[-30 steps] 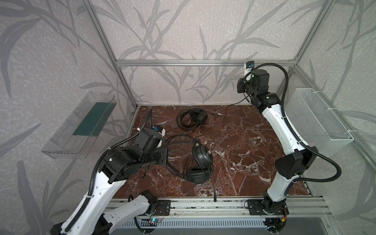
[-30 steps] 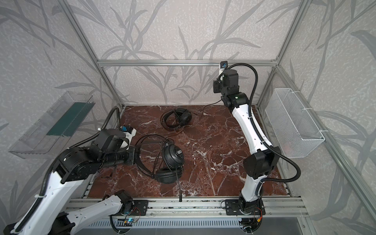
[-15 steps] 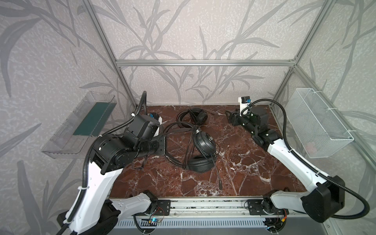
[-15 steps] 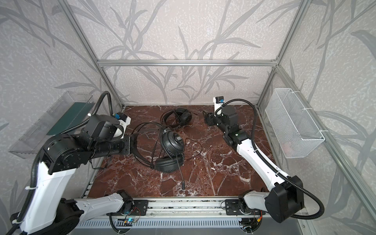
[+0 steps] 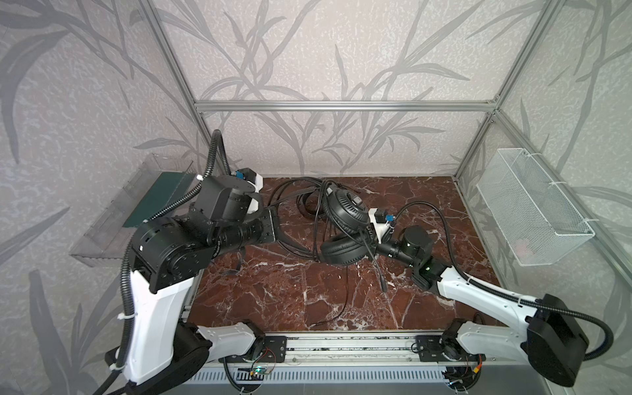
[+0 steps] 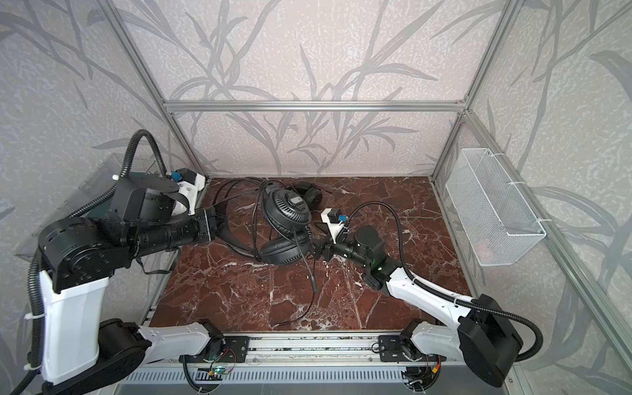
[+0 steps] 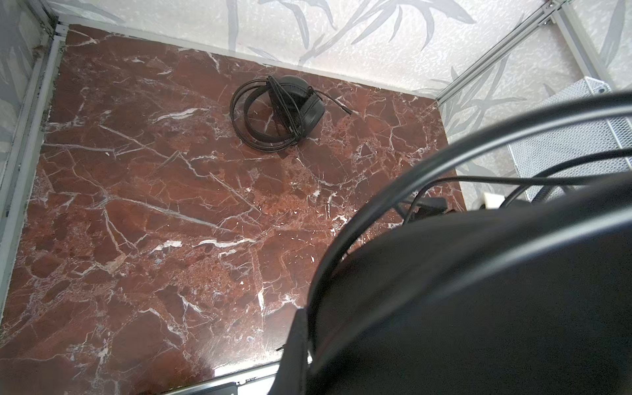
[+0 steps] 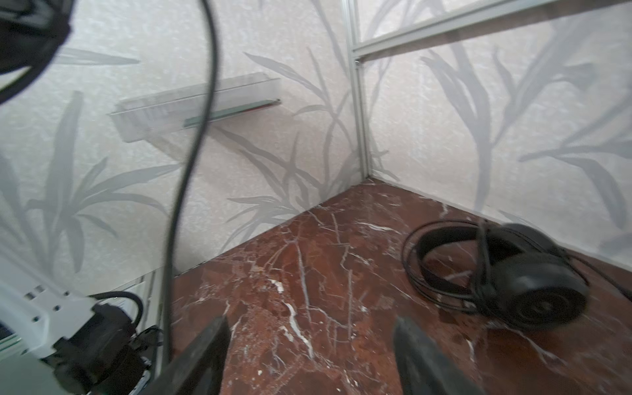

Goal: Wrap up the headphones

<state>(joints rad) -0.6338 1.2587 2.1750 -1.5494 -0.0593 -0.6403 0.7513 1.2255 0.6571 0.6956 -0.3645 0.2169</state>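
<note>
Right wrist: cable across shelf.

Glossy red marble tabletop; matt blk plastic headphones; metal mesh basket.

Both top views look down from high at the front on the whole table, nearly the same scene. The left wrist view looks down steeply, the lifted headphones close before it. The right wrist view sits low. Both wrist views share the back headphones.
</note>
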